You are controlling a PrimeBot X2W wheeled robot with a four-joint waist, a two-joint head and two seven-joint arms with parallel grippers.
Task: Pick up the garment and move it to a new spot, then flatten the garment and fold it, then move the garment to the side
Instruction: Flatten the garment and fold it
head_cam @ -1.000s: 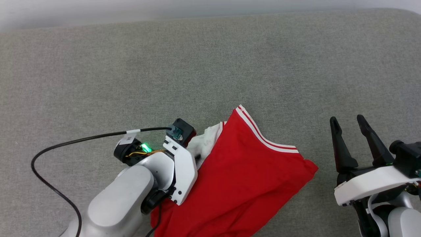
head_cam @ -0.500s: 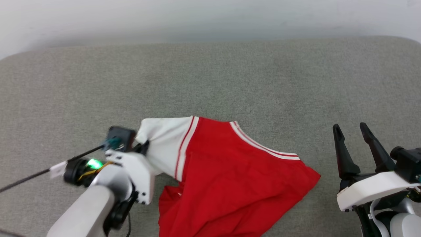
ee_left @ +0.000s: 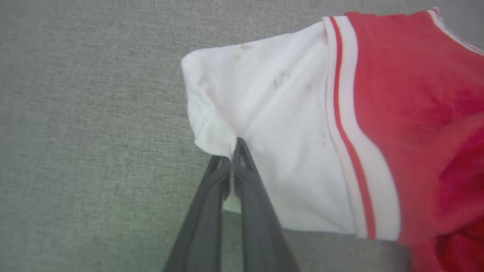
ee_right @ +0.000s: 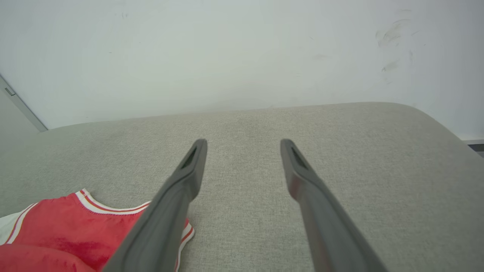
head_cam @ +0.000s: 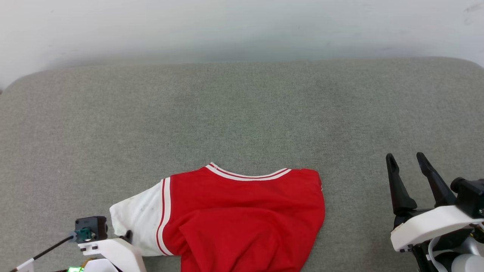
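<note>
We see the red T-shirt (head_cam: 242,215) lying on the grey fabric cushion (head_cam: 242,113), near its front edge and a little left of centre in the head view. Its neckline trim (head_cam: 247,176) points toward the white wall (head_cam: 242,26). The body is rumpled, with a fold across its lower part, and the hem runs off the bottom of that view.

The white sleeve (ee_left: 272,113) stretches out toward the robot's left, set off from the red by a red-and-white stripe (ee_left: 342,113). The left gripper (ee_left: 230,151) is clamped on the sleeve's cuff edge. In the left wrist view its two dark fingers (ee_left: 204,211) meet with a pinch of white fabric between them. A few small dark specks mark the sleeve, perhaps stains; the view is too soft for us to be sure.

The right gripper (head_cam: 404,156) stands well apart from the shirt on the right, over bare cushion, its jaws spread wide and holding nothing.
</note>
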